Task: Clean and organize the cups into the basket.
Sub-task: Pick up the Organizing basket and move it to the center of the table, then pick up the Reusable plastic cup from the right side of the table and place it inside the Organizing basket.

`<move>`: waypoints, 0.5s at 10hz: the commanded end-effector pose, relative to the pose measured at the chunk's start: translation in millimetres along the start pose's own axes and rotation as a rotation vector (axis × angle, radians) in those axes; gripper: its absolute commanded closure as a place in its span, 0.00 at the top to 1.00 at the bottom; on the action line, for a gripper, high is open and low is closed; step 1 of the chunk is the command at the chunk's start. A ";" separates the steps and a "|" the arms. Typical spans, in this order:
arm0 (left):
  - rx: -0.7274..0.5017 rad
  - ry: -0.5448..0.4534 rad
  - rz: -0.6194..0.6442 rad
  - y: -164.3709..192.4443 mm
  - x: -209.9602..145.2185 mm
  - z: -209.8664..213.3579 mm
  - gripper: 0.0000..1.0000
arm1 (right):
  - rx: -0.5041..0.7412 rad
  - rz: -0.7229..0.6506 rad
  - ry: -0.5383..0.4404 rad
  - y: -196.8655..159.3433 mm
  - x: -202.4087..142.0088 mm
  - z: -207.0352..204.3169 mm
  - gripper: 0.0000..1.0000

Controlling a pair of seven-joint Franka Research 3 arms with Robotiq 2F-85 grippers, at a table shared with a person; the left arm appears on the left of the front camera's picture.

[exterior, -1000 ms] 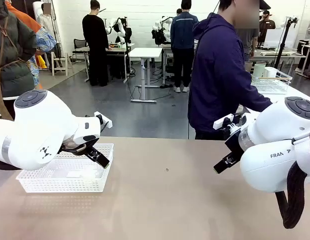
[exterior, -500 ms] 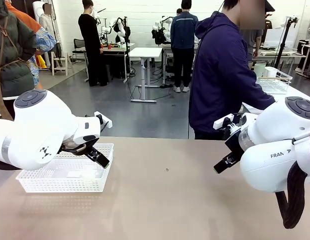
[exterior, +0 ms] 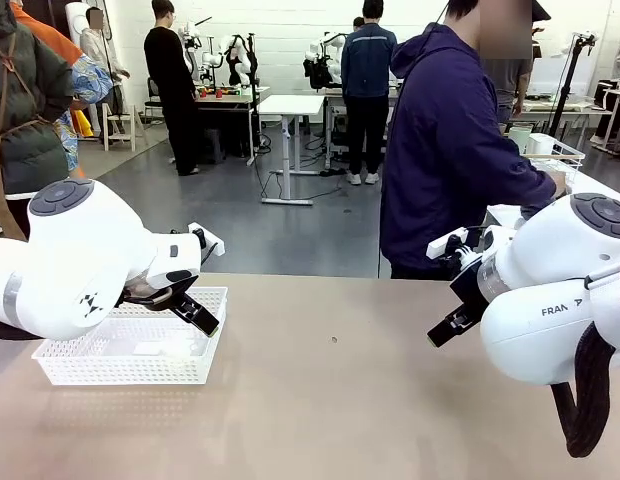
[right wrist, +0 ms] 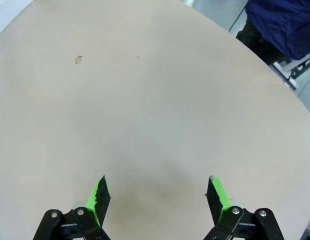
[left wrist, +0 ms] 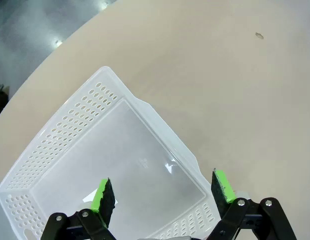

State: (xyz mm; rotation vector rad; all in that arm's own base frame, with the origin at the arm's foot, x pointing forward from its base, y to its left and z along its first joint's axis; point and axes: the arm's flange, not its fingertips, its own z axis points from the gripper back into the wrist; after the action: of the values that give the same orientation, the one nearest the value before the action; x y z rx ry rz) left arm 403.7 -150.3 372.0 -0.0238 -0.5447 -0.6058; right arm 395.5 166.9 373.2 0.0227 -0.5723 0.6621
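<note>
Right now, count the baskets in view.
2. The perforated basket lies below the left gripper; a wire basket stands far right, past the person. More may be hidden.

light: bright, even, from overhead
shadows: soft, faint beside basket (exterior: pixel 130 350) on table (exterior: pixel 340 400)
glare: small glints on basket floor, left wrist view
focus: front view sharp, background softer
distortion: wrist views curve the table edge

Tan table (exterior: pixel 330 420), 1 white basket (exterior: pixel 120 372) on its left side
</note>
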 end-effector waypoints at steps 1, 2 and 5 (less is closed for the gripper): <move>0.000 0.000 0.000 0.0 -0.1 0.0 1.00 | 0.000 0.000 0.000 0.0 0.0 0.0 1.00; 0.000 0.000 0.000 0.0 0.0 0.0 1.00 | -0.199 0.055 -0.080 17.9 -5.7 36.1 1.00; 0.079 0.033 -0.099 3.5 -32.9 116.6 1.00 | -0.286 0.042 -0.100 41.9 -48.1 145.8 1.00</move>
State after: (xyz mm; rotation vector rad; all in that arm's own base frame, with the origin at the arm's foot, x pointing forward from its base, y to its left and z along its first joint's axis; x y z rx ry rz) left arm 384.3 -135.7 435.2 0.0238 -0.5262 -0.6387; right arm 364.4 165.8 481.0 -0.1941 -0.7653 0.6626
